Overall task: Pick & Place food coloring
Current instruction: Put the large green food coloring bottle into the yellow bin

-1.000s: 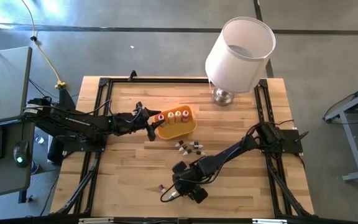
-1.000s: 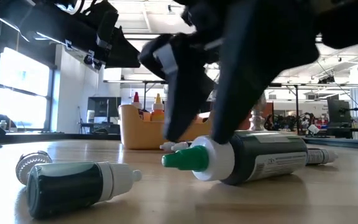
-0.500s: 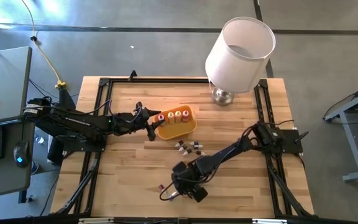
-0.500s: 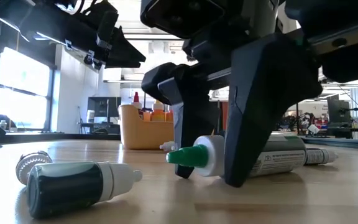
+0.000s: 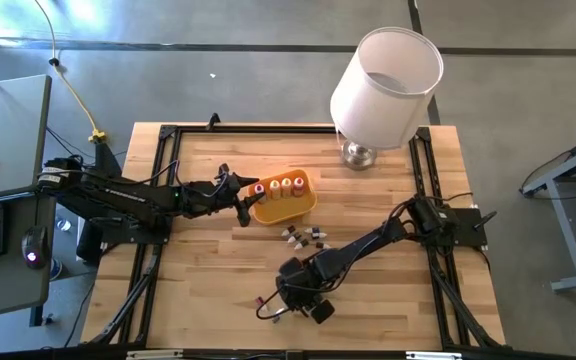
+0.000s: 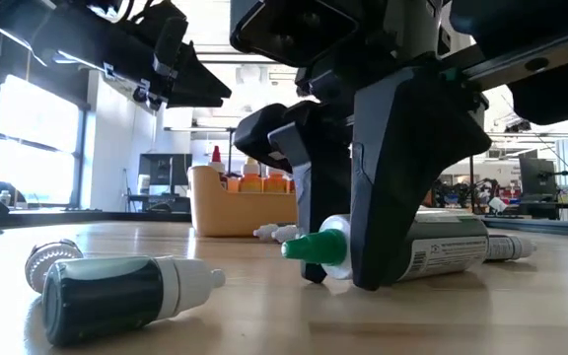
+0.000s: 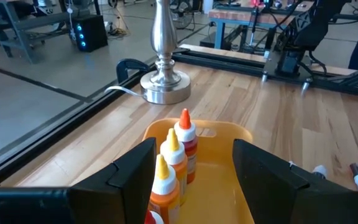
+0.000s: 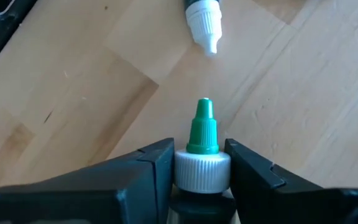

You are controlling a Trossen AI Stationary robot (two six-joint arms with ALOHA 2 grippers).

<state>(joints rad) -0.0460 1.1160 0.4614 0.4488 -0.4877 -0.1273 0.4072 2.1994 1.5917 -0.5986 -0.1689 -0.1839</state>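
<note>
A green-capped food coloring bottle (image 6: 432, 248) lies on its side near the table's near edge, and my right gripper (image 5: 286, 303) stands over it, shut on it. A second dark bottle with a white tip (image 6: 116, 296) lies on its side close by and shows too in the right wrist view (image 8: 202, 18). Orange and red bottles (image 7: 176, 158) stand upright in the orange tray (image 5: 308, 205). Small vials (image 5: 304, 236) lie on the table between tray and right gripper. My left gripper (image 5: 242, 203) hangs open at the tray's left end, touching nothing. My right gripper pinches the bottle's white collar (image 8: 202, 168), just behind the green cap, between its two fingers (image 8: 157, 165). The fingers come down from above and lie across the bottle. The bottle's body (image 6: 452, 251) rests on the table, on its side.
A lamp with a white shade (image 5: 386, 72) and metal base (image 5: 358, 154) stands at the far right of the table. Black frame rails (image 5: 164, 200) run along the table's left and right sides. The vials, the lying bottles and my right gripper are between the tray and the near edge.
My right gripper has come down to the table over the green-capped bottle, and its fingers have shut from a wide gap onto the bottle's collar. The bottle has shifted a little on the table.
</note>
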